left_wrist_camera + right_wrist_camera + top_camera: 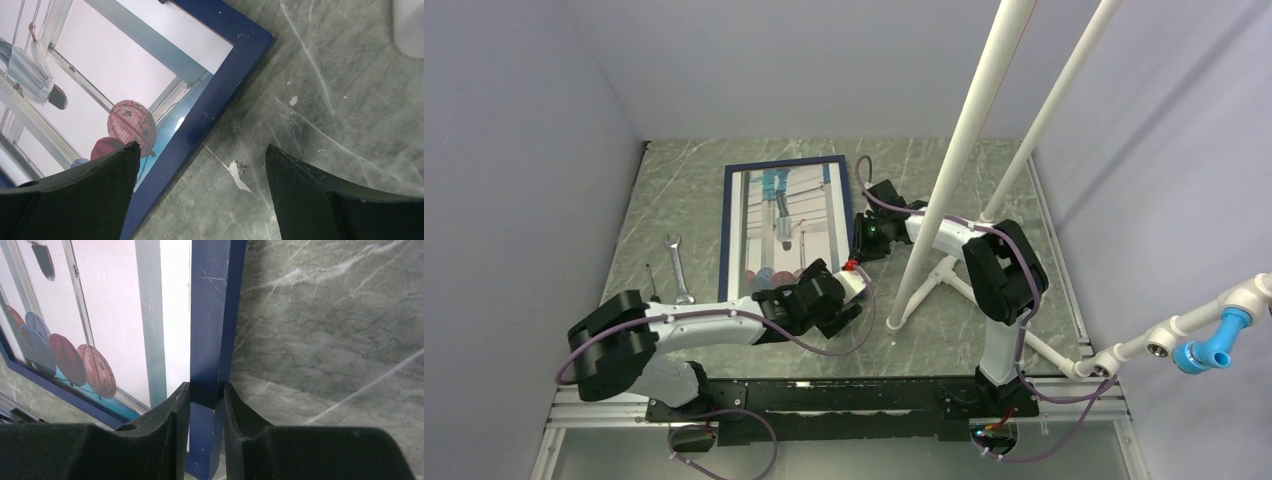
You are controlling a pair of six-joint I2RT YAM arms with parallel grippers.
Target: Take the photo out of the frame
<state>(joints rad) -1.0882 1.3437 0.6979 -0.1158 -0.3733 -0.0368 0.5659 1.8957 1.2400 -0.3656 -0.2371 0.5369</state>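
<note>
The grey marble table (984, 165) holds the dark blue frame (726, 230), lying flat, picture side up, left of centre. The photo (754, 220) sits inside it, red balls at the near end. The right gripper (206, 390) is clamped on the frame's right rail. The left gripper (202, 150) hovers spread wide over the frame's near right corner, holding nothing. A wrench (677, 265) lies just left of the frame.
</note>
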